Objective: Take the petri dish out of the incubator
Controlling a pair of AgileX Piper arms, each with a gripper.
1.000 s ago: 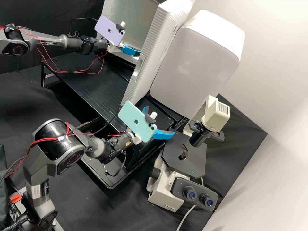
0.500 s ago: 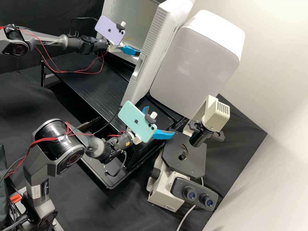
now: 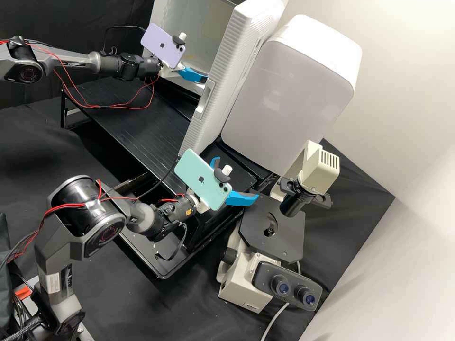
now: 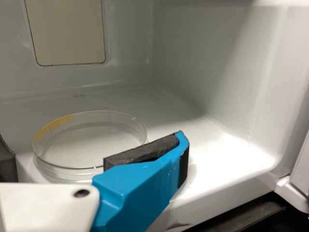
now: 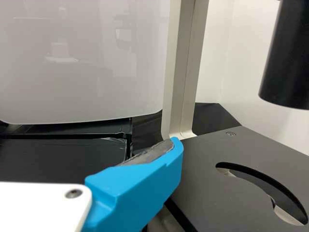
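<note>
A clear petri dish (image 4: 87, 145) with a yellow mark on its rim lies on the white floor inside the open incubator (image 3: 237, 57). My left gripper (image 3: 194, 75) is at the incubator's opening. Its blue finger (image 4: 145, 183) sits just in front of the dish, its black pad bare and turned toward the dish, without touching it. My right gripper (image 3: 246, 196) hovers at the edge of the microscope stage (image 5: 227, 198), below the big white box. Its finger (image 5: 140, 188) has nothing against its pad.
A microscope (image 3: 270, 270) stands at the front right, its black tube (image 5: 289, 53) above the stage. A raised black shelf (image 3: 137, 128) runs from the incubator toward the front. A large white box (image 3: 294, 90) stands beside the incubator, and black cloth covers the bench.
</note>
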